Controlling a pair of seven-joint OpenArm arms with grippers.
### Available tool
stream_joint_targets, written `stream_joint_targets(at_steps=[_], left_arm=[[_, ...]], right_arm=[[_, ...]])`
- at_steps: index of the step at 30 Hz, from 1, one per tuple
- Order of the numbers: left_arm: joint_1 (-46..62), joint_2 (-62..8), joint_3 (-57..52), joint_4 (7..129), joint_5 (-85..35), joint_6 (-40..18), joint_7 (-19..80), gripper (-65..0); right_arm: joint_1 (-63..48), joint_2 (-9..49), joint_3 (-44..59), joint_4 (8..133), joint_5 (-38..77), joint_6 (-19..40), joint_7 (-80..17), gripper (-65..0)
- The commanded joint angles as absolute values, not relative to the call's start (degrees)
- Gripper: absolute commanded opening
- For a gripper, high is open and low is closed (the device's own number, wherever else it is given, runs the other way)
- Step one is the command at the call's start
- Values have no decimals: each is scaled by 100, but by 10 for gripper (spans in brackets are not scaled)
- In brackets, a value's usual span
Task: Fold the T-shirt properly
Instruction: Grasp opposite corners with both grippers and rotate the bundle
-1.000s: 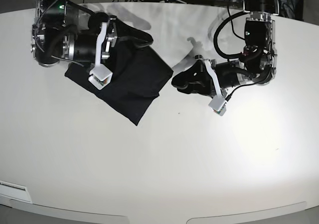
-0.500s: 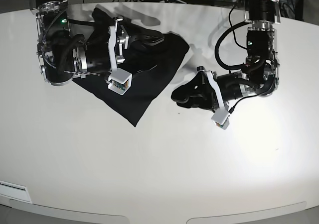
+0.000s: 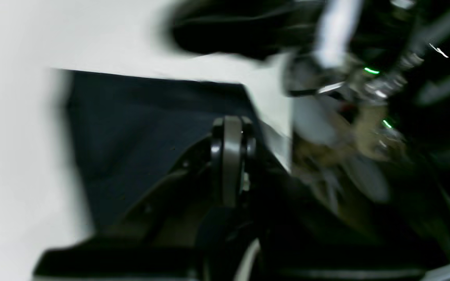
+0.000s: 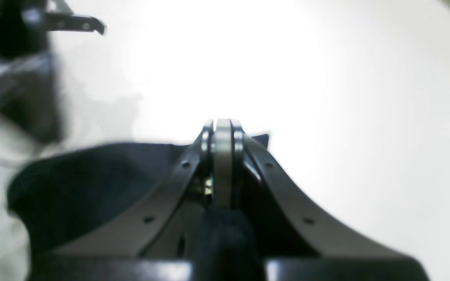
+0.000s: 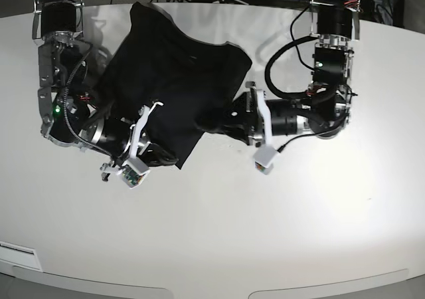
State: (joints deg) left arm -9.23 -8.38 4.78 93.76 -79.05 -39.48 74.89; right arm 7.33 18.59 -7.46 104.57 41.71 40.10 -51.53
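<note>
Lying at roughly 11 o'clock on the white table [image 5: 279, 232] in the base view, the plain black short-sleeved T-shirt of soft matte fabric [image 5: 176, 73] spreads as one broad dark sheet, its far edge lifted in a hump toward 12 o'clock and its near corner tapering toward 6 o'clock. Surface mostly smooth, a few shallow creases. Left gripper [image 5: 207, 121] sits at the shirt's 3 o'clock edge; in the blurred left wrist view its jaws look pressed together over dark cloth [image 3: 139, 128], though a grip on the fabric cannot be confirmed. Right gripper [image 5: 166, 158] rests at the near corner, jaws together in its wrist view, black fabric [image 4: 92, 175] beneath them.
</note>
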Motion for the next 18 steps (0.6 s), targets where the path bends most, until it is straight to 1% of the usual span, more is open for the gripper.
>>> stream_joint_targets(at_steps=[1,6,8,10,13,18], left_arm=[[-1033,-740,687,9478,-7964,-4000,7422,-650],[-1000,-329,1870,9476,-6932,-4000,7376,-650],[-980,-266,2228,9472,-6517,-4000,7373,-650],[-906,-294,2493,9470,-6090,-4000,7334,-650],[-777,-554,2823,9312,-5288,-4000,6993,-650],[-867,-1380,3293,8816,-4156,-4000,6114,-650]], right_arm=[[1000,1907,-860,10348,4091,4000,-4958,-650],[1678,1907,-1697,9150,3546,4000,-4788,-650],[1925,1909,-2023,8639,3520,4000,-4805,-650],[2058,1946,-2307,8232,3251,4000,-4807,-650],[2040,2265,-2602,7968,3168,4000,-4797,-650],[1780,3030,-2617,7990,3865,4000,-4807,-650]])
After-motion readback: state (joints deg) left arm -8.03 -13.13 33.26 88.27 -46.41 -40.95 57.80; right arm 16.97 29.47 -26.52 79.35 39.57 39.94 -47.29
